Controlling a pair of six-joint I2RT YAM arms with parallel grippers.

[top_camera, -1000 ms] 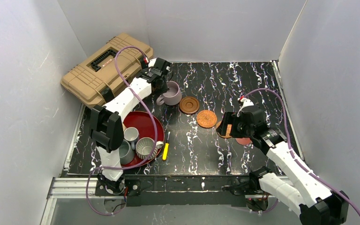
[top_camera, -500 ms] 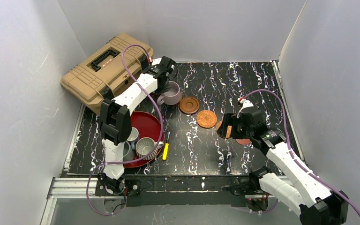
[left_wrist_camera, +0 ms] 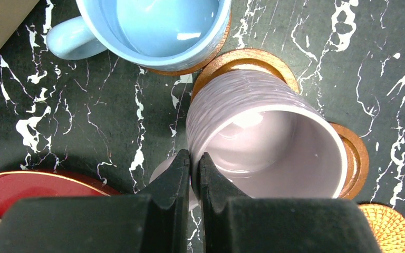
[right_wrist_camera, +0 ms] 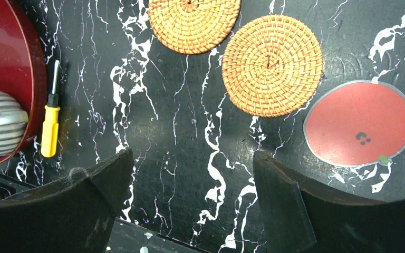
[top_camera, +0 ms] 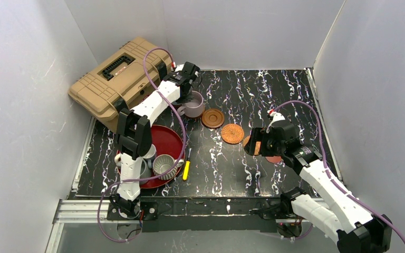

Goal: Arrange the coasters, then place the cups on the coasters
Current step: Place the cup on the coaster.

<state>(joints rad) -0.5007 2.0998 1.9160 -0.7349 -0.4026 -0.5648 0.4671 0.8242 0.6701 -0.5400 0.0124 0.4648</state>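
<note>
My left gripper (left_wrist_camera: 195, 158) is shut on the near rim of the mauve cup (left_wrist_camera: 266, 142), one finger inside and one outside. The cup stands over a dark brown coaster (left_wrist_camera: 245, 55). Beside it, a light blue cup (left_wrist_camera: 158, 26) sits on another brown coaster (left_wrist_camera: 187, 68). A third brown coaster (top_camera: 212, 117) lies bare to the right of the mauve cup (top_camera: 194, 104). Two woven coasters (right_wrist_camera: 194, 21) (right_wrist_camera: 271, 66) and the flat red coaster (right_wrist_camera: 358, 122) lie below my right gripper (right_wrist_camera: 192, 155), which hangs open and holds nothing.
The large red tray (top_camera: 170, 138) at the near left holds a ribbed cup (top_camera: 163, 164) and other grey cups (top_camera: 148, 151). A yellow screwdriver (top_camera: 186, 169) lies by its right rim. A tan toolbox (top_camera: 118, 76) fills the far left corner.
The left arm's elbow has swung right and its wrist has shifted toward the back, still holding the mauve cup, which barely moved. The right arm has stayed still.
</note>
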